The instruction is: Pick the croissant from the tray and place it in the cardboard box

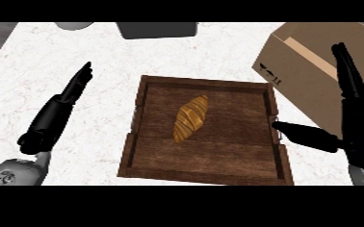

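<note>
We are at a kitchen counter.

We look down on a white marbled surface [92,53] bearing food: a croissant [190,118] in a wooden tray [206,81], a cardboard box [298,62] just right of it, and at the far edge a dark grey object [156,30] and a pale round thing [73,25], both cut off.

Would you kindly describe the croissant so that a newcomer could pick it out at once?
On the white counter, find the dark wooden tray in the middle, left of the cardboard box. The croissant lies alone near the tray's centre. It is the only small, golden, striped thing there, bright against the dark wood.
</note>
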`<state>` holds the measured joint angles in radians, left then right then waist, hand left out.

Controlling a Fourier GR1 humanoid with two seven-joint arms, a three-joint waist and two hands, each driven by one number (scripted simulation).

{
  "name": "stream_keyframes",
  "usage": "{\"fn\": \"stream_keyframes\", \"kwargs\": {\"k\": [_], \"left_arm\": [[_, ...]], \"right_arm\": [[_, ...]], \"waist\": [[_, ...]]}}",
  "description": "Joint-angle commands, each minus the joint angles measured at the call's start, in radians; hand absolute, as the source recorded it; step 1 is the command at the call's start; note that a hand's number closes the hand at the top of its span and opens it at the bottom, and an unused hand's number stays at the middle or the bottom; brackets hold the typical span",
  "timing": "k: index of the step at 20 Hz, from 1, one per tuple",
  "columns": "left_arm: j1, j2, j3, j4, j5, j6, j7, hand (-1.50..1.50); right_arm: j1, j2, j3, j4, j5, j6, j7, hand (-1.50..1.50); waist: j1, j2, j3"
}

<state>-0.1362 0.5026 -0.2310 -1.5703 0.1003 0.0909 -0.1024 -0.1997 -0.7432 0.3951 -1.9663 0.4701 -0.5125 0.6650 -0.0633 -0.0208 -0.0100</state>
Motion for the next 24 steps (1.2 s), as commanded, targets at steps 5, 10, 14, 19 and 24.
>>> {"fn": "stream_keyframes", "kwargs": {"k": [5, 10, 14, 19, 24], "left_arm": [[-0.065, -0.015, -0.018, 0.025, 0.005, -0.048, 0.003, 0.00], [-0.129, -0.020, -0.020, 0.022, 0.010, -0.067, 0.047, 0.00], [-0.104, -0.033, -0.031, 0.037, -0.007, -0.061, 0.018, 0.00], [-0.128, -0.044, -0.039, 0.050, -0.004, -0.073, 0.041, 0.00], [-0.122, -0.037, -0.025, 0.030, -0.001, -0.076, 0.032, 0.00]], "right_arm": [[-0.122, 0.002, 0.214, -0.139, 0.137, 0.376, 0.471, -1.50], [-0.276, 0.126, 0.304, -0.110, 0.070, 0.581, 0.672, -1.50], [-0.358, 0.202, 0.343, -0.008, 0.046, 0.681, 0.765, -1.50], [-0.434, 0.338, 0.342, 0.113, 0.004, 0.722, 0.821, -1.50], [-0.494, 0.484, 0.312, 0.307, 0.010, 0.729, 0.822, -1.50]], "waist": [[0.060, 0.015, 0.000], [0.093, 0.021, 0.001], [0.100, 0.020, 0.000], [0.086, 0.015, -0.001], [0.092, 0.013, 0.002]]}}
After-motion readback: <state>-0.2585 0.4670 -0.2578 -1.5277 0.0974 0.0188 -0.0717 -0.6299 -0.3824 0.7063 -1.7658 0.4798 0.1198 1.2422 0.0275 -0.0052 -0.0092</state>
